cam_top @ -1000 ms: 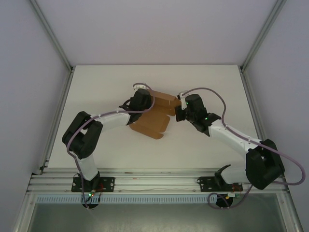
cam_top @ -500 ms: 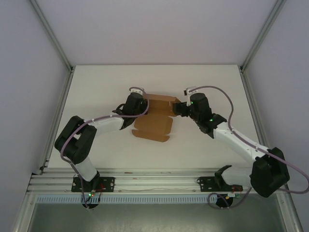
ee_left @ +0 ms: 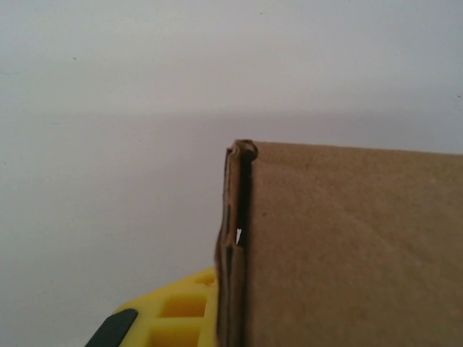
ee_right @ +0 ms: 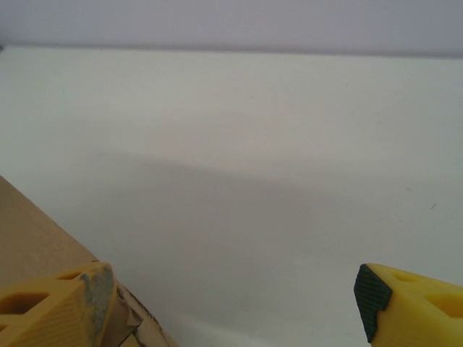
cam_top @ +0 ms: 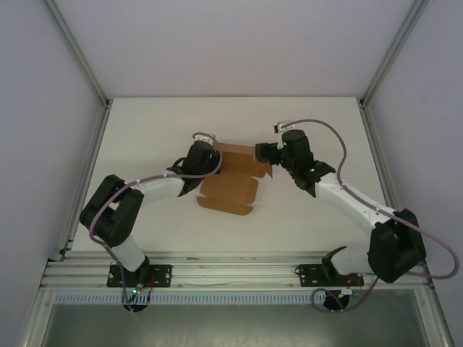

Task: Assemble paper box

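Left pincer (cam_top: 215, 155) clamps the paper box (cam_top: 231, 192) (partly folded); right pincer (cam_top: 261, 153) apart.

Your top cam: high over near edge of desk (cam_top: 145, 130), looking down | wrist cams: close, low across desk | all share paper box (cam_top: 231, 181).

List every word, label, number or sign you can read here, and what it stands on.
None readable. The paper box is plain brown cardboard without print; the table is unmarked white; the right gripper has yellow fingers without lettering.
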